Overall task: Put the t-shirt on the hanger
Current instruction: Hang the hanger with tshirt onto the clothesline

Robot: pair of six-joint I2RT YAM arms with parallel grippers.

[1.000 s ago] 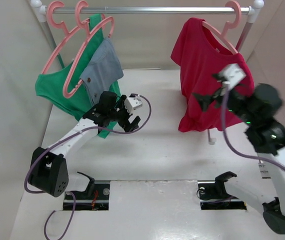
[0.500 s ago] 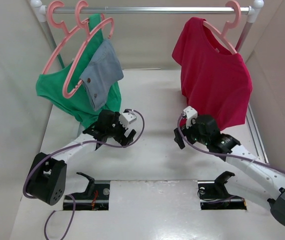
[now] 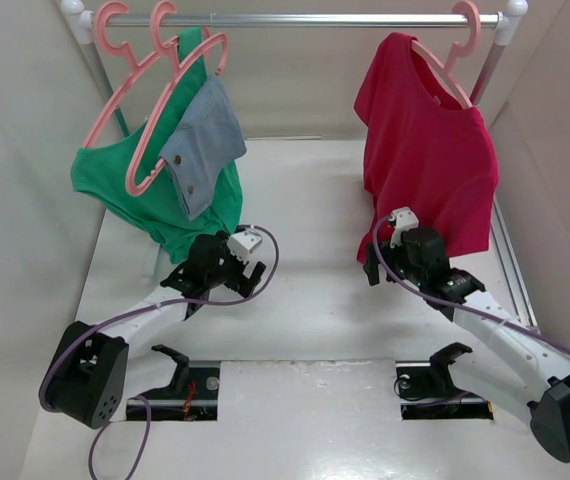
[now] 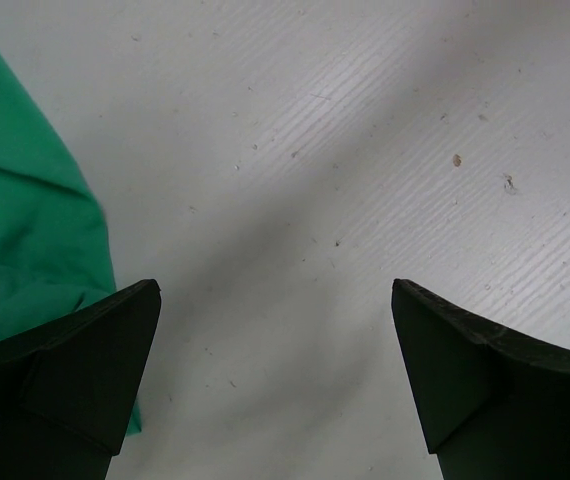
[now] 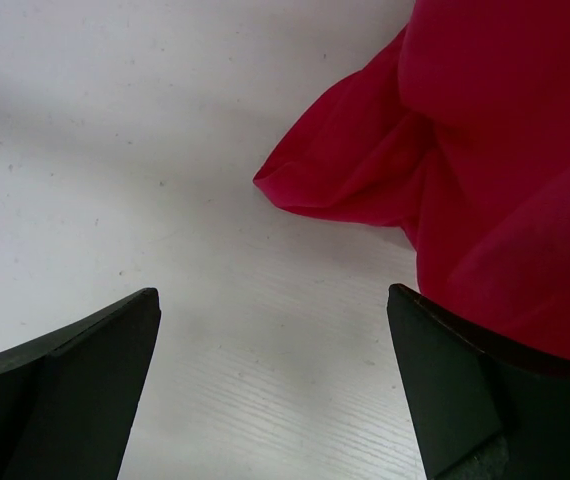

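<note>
Hanging on hanger (image 3: 446,76) at rail (image 3: 295,20), t-shirt (image 3: 423,160) was seen draped; cloth judged soft, light, limp, best pinched at hem; left gripper (image 4: 275,385) and right gripper (image 5: 273,385) were spread, empty

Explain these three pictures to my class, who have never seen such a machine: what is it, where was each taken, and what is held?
Two robot arms, the left arm and right arm, are bolted to a white table. The wide picture looks down from above and behind them. The other two come from wrist cameras, showing the left fingers and right fingers as dark wedges. Both pairs are open and hold nothing. A red t-shirt hangs on a pink hanger on a rail; a green garment and grey-blue piece hang on two other hangers.
</note>
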